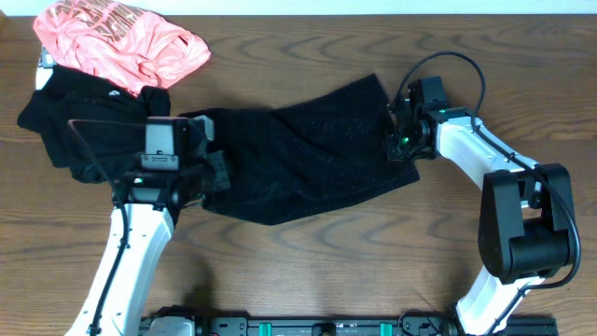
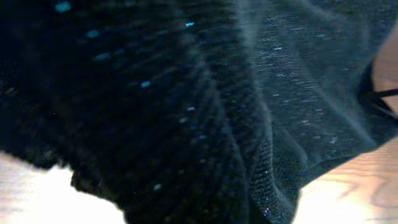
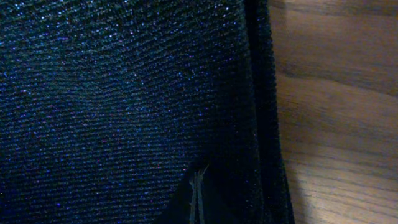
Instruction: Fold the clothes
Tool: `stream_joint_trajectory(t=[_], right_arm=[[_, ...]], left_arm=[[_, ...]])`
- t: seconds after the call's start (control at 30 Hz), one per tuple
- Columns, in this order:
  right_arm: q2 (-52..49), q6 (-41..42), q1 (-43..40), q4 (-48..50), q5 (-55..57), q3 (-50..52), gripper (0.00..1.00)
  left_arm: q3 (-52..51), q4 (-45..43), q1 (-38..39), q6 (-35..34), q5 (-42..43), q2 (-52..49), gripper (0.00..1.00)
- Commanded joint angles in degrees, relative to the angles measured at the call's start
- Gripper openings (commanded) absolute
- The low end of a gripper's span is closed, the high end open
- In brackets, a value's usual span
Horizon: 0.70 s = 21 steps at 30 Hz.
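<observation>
The black speckled garment [image 1: 298,154] lies stretched across the middle of the table between both arms. My left gripper [image 1: 213,168] sits at its left edge, shut on the cloth. In the left wrist view the ribbed, speckled fabric [image 2: 205,124] fills the frame and hides the fingers. My right gripper [image 1: 399,140] holds the garment's right edge. In the right wrist view its jaws [image 3: 196,200] are pressed together on the dark knit [image 3: 112,93]. A matte black top [image 1: 79,121] lies crumpled at the far left, with the coral-pink shirt [image 1: 117,42] bunched behind it.
The wooden table [image 1: 308,271] shows bare in front of the garment and along the back right. The left arm's body [image 1: 140,233] reaches in from the front left, the right arm's black base link [image 1: 522,224] stands at the right.
</observation>
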<state>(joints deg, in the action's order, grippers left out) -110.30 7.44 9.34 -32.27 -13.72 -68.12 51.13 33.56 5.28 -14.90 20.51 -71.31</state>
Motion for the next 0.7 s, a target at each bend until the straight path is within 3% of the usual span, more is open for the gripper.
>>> stream_joint_trajectory(t=[0.0, 0.27, 0.67], right_arm=[[-0.63, 1.11, 0.48, -0.24, -0.22, 0.94, 0.01], [-0.72, 1.36, 1.53, -0.20, -0.22, 1.18, 0.01], [-0.72, 1.36, 2.34, 0.17, -0.28, 1.20, 0.01]], left_arm=[[0.48, -2.51, 3.76, -2.08, -0.07, 0.96, 0.06], [0.48, -8.46, 12.35, -3.48, -0.79, -0.48, 0.06], [0.48, -20.35, 22.49, -5.01, -3.19, -10.40, 0.06]])
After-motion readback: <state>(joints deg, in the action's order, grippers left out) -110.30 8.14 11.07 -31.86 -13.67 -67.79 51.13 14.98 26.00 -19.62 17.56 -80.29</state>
